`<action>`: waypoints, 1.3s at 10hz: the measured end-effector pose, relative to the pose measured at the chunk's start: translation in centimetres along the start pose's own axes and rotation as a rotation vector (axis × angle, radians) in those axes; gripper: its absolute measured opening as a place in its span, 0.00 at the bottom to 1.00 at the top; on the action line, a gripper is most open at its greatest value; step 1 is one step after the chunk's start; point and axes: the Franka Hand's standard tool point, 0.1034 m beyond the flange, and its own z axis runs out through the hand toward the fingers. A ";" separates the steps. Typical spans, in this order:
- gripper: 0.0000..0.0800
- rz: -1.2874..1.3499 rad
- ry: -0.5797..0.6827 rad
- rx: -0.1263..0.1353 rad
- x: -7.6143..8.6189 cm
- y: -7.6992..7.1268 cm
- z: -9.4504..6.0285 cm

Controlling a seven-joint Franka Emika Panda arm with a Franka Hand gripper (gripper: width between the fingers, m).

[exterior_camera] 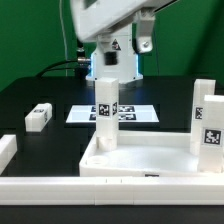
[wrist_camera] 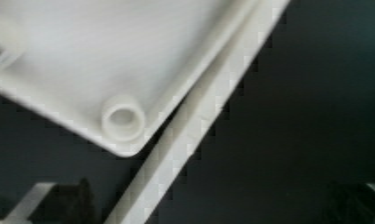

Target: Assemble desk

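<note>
Behind the long white rail nearest us, the desk top [exterior_camera: 145, 160] lies rim-up on the black counter [exterior_camera: 40, 95], one leg [exterior_camera: 106, 112] upright in a far corner, two more legs [exterior_camera: 209, 120] at the exterior view's right. Jaws stand open, empty, above. We judge a skewed approach could tip that leg — its seating looks unconfirmed. Marker board [exterior_camera: 85, 113] behind; green backdrop.

Exterior view looks low across the table [exterior_camera: 40, 95]; wrist view looks closely down on desk top [wrist_camera: 95, 60].
</note>
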 end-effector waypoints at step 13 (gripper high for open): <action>0.81 -1.096 -0.154 -0.235 3.0 17.3 1.8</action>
